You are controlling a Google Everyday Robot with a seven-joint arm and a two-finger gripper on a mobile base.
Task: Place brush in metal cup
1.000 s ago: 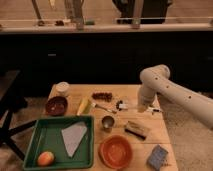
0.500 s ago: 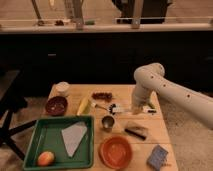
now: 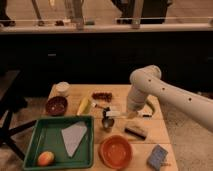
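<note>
The brush (image 3: pixel 114 113) is held in my gripper above the wooden table (image 3: pixel 120 91), its white handle running left to right just behind the metal cup. The metal cup (image 3: pixel 107 123) is a small silver cylinder standing upright in the middle of the table, behind the orange bowl (image 3: pixel 116 151). My gripper (image 3: pixel 131 114) hangs from the white arm that comes in from the right. It holds the right part of the brush handle, right of the metal cup. The brush's end under the gripper is hidden.
A green tray (image 3: pixel 35 145) at front left holds a grey cloth (image 3: pixel 74 136) and an orange fruit (image 3: pixel 45 158). A dark block (image 3: pixel 136 130), blue sponge (image 3: pixel 158 157), dark red bowl (image 3: pixel 56 105), white cup (image 3: pixel 62 88) and yellow item (image 3: pixel 83 106) stand around.
The arm has swung left and risen, carrying the brush towards the metal cup. The other objects have not moved.
</note>
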